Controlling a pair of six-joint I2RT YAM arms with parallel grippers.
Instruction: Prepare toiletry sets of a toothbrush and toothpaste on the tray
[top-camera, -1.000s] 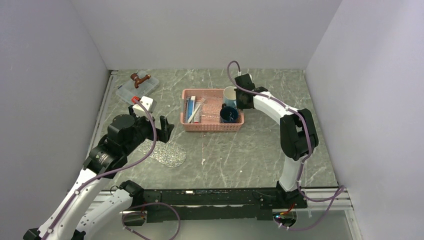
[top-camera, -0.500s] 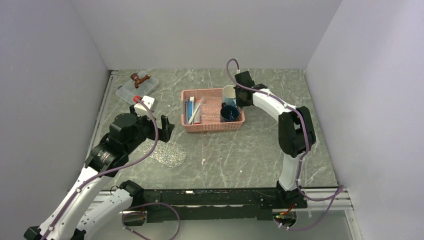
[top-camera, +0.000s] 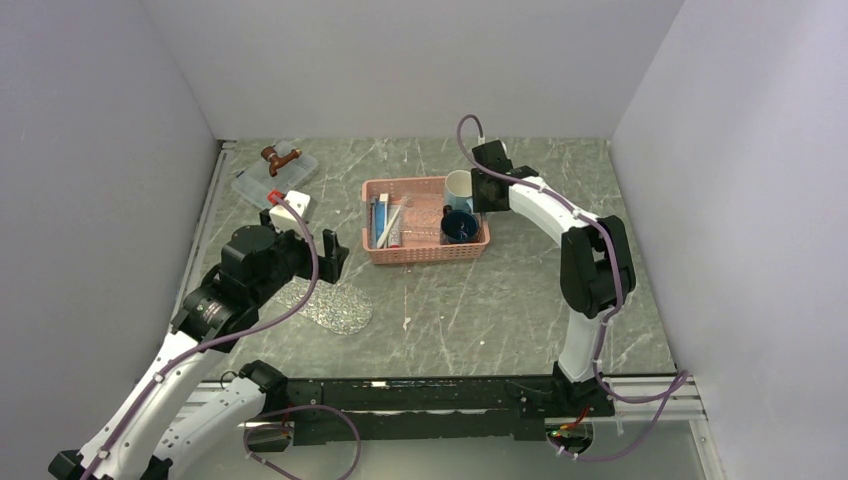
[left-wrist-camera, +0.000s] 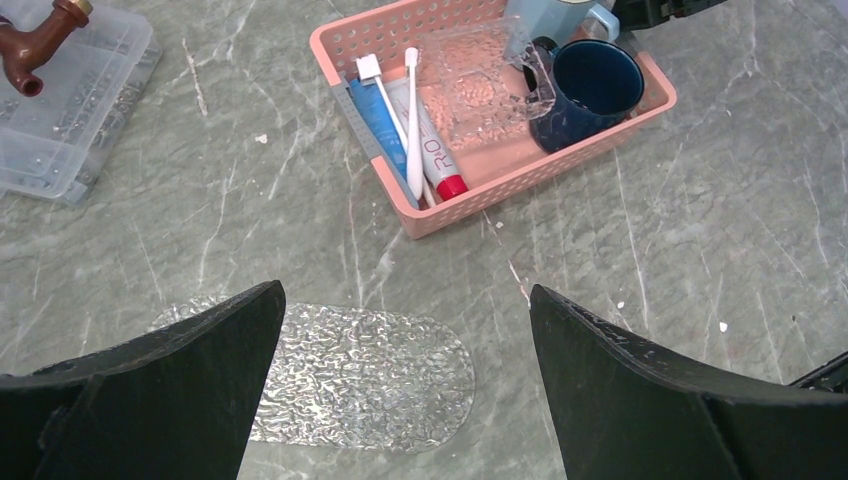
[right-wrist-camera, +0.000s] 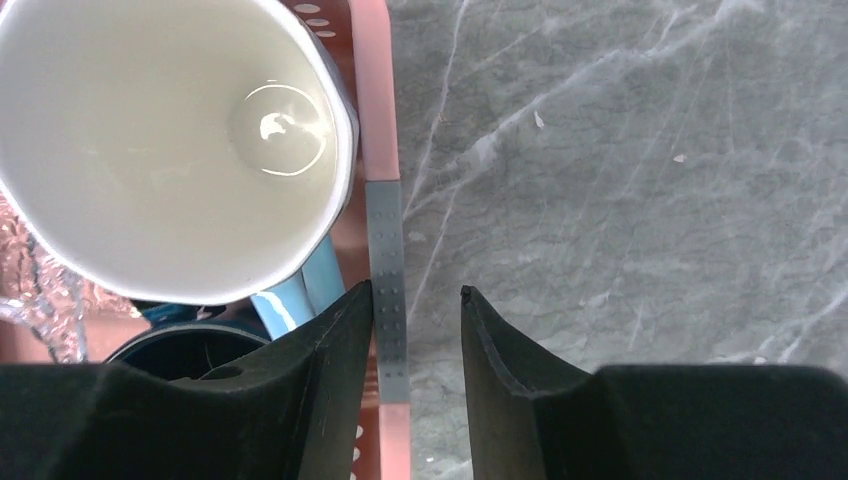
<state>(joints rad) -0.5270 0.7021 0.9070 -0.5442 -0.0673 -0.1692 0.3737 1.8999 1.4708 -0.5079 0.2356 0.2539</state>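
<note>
My right gripper (right-wrist-camera: 415, 295) sits at the right-hand wall of the pink lattice plastic basket (right-wrist-camera: 370, 100). One finger is inside the rim and one outside, astride a grey strip (right-wrist-camera: 388, 300) on that wall. The jaws are parted, and bare table shows between the strip and the outer finger, so it grips nothing. I judge it is there to steady or nudge the basket, not to pick anything up. The pale blue mug with a white inside (right-wrist-camera: 170, 140) stands just beside the inner finger, which leaves little room on that side.

My left gripper (left-wrist-camera: 405, 300) hangs empty with its jaws spread as wide as they go. It is above the far edge of the flat oval tray of clear bumpy glass or plastic (left-wrist-camera: 380, 370), facing the basket. The tray lies bare on the grey marbled table (left-wrist-camera: 700, 250), near the basket but apart from it.

No set is started. The thin whitish toothbrushes (left-wrist-camera: 412, 120) and flat toothpaste tubes (left-wrist-camera: 383, 115) lie side by side at the basket's left end. A dark blue mug (left-wrist-camera: 585, 90) stands at the other end. I think the wide left jaws are ready for a first pick.
</note>
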